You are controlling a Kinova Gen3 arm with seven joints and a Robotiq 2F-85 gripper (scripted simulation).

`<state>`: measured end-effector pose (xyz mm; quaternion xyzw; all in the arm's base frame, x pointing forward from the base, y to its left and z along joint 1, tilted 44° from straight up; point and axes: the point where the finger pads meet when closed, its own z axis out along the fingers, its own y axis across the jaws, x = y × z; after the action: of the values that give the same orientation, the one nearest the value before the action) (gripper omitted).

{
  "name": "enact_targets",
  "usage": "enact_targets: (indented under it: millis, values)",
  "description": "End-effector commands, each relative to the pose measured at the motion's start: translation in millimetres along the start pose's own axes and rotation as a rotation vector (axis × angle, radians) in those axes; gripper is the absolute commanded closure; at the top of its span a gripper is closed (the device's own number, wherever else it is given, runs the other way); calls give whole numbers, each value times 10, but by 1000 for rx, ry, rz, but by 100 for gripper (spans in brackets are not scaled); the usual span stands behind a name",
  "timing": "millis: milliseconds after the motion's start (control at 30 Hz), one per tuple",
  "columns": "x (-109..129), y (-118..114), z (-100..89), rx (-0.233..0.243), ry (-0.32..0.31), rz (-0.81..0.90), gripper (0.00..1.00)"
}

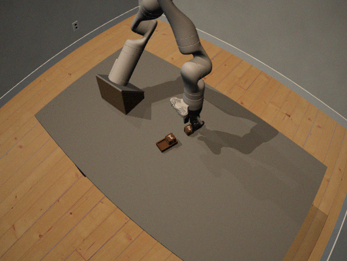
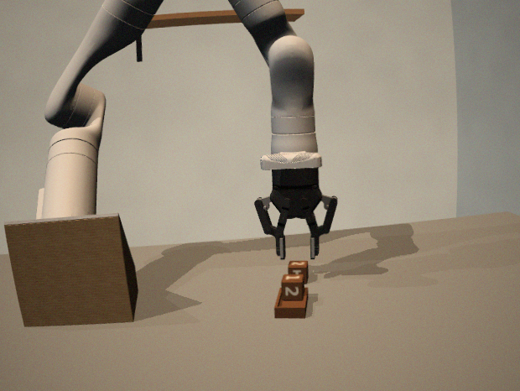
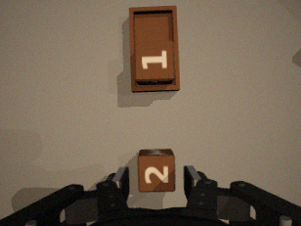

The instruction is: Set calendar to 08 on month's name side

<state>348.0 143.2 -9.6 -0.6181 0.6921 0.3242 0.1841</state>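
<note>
A brown tray (image 1: 167, 143) lies flat on the table. One brown cube (image 1: 170, 138) (image 3: 154, 62) stands in the tray's end nearest the gripper, with a white 1 on top and a 2 on the side facing the exterior camera (image 2: 293, 288). The other cube (image 1: 188, 129) (image 3: 156, 170) stands on the table outside the tray, with a 2 on top. My gripper (image 2: 295, 252) hangs straight down over this loose cube (image 2: 298, 268), its fingers partly open on either side and the tips just above the cube's top. It holds nothing. The month's name is not visible.
The arm's wedge-shaped base block (image 1: 120, 93) stands at the back left of the table, well away from the tray. A wooden shelf (image 2: 222, 17) hangs on the wall high behind the arm.
</note>
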Motion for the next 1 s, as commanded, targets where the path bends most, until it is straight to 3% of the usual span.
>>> enact_targets:
  millis: [0, 667, 967]
  values:
    - [1, -4, 4, 1, 0, 0, 52]
    - [1, -4, 271, 1, 0, 0, 52]
    - [1, -4, 298, 1, 0, 0, 52]
